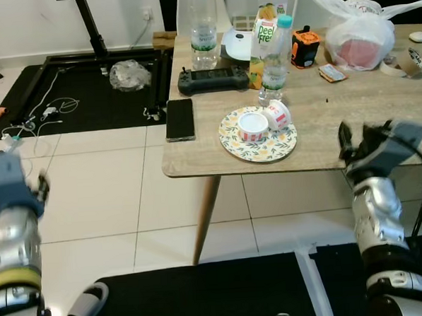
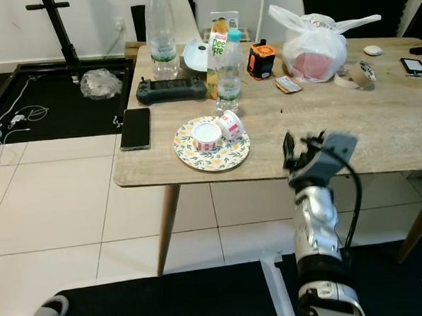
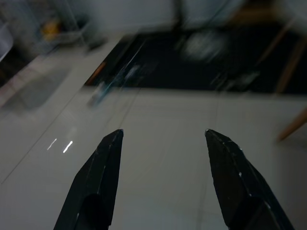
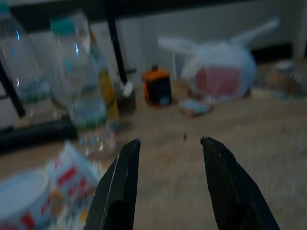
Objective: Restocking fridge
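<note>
Seemingly left of right pincer (image 2: 298,153): bottle (image 2: 228,72)

Matt wood table (image 2: 379,121); clear plastic bottle (image 2: 228,72); glossy floor tiles (image 1: 106,185).

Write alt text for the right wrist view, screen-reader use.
The right gripper, its two black fingers open and holding nothing, points across a wooden table. Ahead stand a small water bottle with a juice carton behind it, an orange and black object and a white plastic bag. Two yogurt cups sit at the near edge; the image is blurred.
</note>
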`<state>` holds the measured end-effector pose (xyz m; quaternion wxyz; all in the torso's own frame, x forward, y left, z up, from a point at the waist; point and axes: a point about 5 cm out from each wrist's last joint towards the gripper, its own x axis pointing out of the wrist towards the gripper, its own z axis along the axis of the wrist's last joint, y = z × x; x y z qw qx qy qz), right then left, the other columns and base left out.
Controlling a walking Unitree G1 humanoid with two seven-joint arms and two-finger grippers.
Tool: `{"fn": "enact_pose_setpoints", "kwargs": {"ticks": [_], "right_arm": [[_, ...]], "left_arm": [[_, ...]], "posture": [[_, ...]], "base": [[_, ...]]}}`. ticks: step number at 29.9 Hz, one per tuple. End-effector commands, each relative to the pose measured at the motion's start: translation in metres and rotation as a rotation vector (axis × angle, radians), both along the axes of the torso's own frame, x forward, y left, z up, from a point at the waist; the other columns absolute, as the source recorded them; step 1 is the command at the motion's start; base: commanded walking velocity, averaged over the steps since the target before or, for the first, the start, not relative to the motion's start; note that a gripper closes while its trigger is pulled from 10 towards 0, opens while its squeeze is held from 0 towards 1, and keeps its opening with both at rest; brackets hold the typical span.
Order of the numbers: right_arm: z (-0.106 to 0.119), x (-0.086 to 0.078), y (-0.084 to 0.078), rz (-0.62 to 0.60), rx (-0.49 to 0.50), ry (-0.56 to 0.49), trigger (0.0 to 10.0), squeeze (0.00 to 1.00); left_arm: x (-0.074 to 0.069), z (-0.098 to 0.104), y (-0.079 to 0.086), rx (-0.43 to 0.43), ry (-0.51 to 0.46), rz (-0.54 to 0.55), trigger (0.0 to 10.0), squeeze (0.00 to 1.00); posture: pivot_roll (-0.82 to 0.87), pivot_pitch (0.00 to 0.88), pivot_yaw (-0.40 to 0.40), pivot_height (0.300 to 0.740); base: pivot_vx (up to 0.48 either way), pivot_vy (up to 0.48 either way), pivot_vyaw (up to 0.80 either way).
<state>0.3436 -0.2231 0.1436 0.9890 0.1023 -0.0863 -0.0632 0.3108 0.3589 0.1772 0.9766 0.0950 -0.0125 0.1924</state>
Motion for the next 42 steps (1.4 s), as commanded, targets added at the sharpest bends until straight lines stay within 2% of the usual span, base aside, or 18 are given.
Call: {"fn": "enact_pose_setpoints", "kwargs": {"ticks": [1,3,5,6,8,14,18,21,23,25,27,29,30,31,32,33,35,42], "right_arm": [[-0.002,-0.002,-0.002,-0.002,0.0,0.012,10.0,0.0],[0.002,0.0,0.001,0.011,-0.003,0.001,10.0,0.0],[0.004,0.002,0.008,0.039,-0.015,0.003,10.0,0.0],[0.004,0.002,0.008,0.039,-0.015,0.003,10.0,0.0],[-0.002,0.003,0.013,0.043,-0.02,0.042,10.0,0.0],[-0.01,0.003,0.015,0.02,0.006,0.087,10.0,0.0],[-0.009,0.006,0.026,0.047,0.013,0.092,10.0,0.0],[-0.008,0.006,0.028,0.055,0.012,0.089,10.0,0.0],[-0.006,0.007,0.032,0.075,0.005,0.083,10.0,0.0],[-0.005,0.008,0.034,0.082,0.002,0.081,10.0,0.0],[-0.005,0.008,0.037,0.095,-0.005,0.079,10.0,0.0],[-0.005,0.008,0.037,0.095,-0.005,0.079,10.0,0.0],[-0.005,0.008,0.04,0.1,-0.007,0.082,10.0,0.0],[-0.005,0.008,0.04,0.1,-0.007,0.082,10.0,0.0],[-0.006,0.008,0.042,0.104,-0.008,0.084,10.0,0.0],[-0.006,0.008,0.042,0.104,-0.008,0.084,10.0,0.0],[-0.007,0.007,0.046,0.11,-0.007,0.086,10.0,0.0],[-0.01,0.004,0.048,0.116,-0.005,0.093,10.0,0.0]], "left_arm": [[0.005,0.001,-0.011,-0.018,0.0,-0.051,10.0,0.0],[0.016,0.016,-0.03,-0.02,-0.042,-0.139,10.0,0.0],[0.035,0.037,-0.073,0.011,-0.073,-0.331,10.0,0.0],[0.035,0.037,-0.073,0.011,-0.073,-0.331,10.0,0.0],[0.055,0.041,-0.114,0.086,-0.027,-0.514,10.0,0.0],[0.073,0.03,-0.157,0.126,0.08,-0.686,10.0,0.0],[0.077,-0.017,-0.22,-0.066,0.294,-0.847,10.0,0.0],[0.077,-0.022,-0.224,-0.125,0.316,-0.838,10.0,0.0],[0.076,-0.034,-0.235,-0.256,0.377,-0.818,10.0,0.0],[0.074,-0.04,-0.239,-0.235,0.405,-0.822,10.0,0.0],[0.069,-0.049,-0.249,-0.023,0.433,-0.858,10.0,0.0],[0.069,-0.049,-0.249,-0.023,0.433,-0.858,10.0,0.0],[0.067,-0.051,-0.255,0.104,0.422,-0.89,10.0,0.0],[0.067,-0.051,-0.255,0.104,0.422,-0.89,10.0,0.0],[0.065,-0.052,-0.26,0.248,0.396,-0.906,10.0,0.0],[0.065,-0.052,-0.26,0.248,0.396,-0.906,10.0,0.0],[0.064,-0.052,-0.264,0.465,0.35,-0.918,10.0,0.0],[0.061,-0.061,-0.264,0.821,0.386,-0.962,10.0,0.0]], "posture": [[0.08,0.093,-0.006,0.74],[0.07,0.093,-0.005,0.74],[0.07,0.097,-0.005,0.74],[0.07,0.097,-0.005,0.74],[0.08,0.103,-0.004,0.74],[0.08,0.107,0.006,0.74],[0.05,0.111,0.016,0.74],[0.05,0.111,0.016,0.74],[0.05,0.114,0.016,0.74],[0.05,0.114,0.016,0.74],[0.06,0.117,0.014,0.74],[0.06,0.117,0.014,0.74],[0.06,0.117,0.015,0.74],[0.06,0.117,0.015,0.74],[0.06,0.118,0.017,0.74],[0.06,0.118,0.017,0.74],[0.06,0.119,0.022,0.74],[0.06,0.128,0.027,0.74]], "base": [[0.0,0.0,0.0],[0.0,0.0,0.0],[0.0,0.0,0.0],[0.0,0.0,0.0],[0.0,0.0,0.0],[0.0,0.0,0.0],[0.0,0.0,0.0],[0.0,0.0,0.0],[0.0,0.0,0.0],[0.0,0.0,0.0],[0.0,0.0,0.0],[0.0,0.0,0.0],[0.0,0.0,0.0],[0.0,0.0,0.0],[0.0,0.0,0.0],[0.0,0.0,0.0],[0.0,0.0,0.0],[0.0,0.0,0.0]]}}
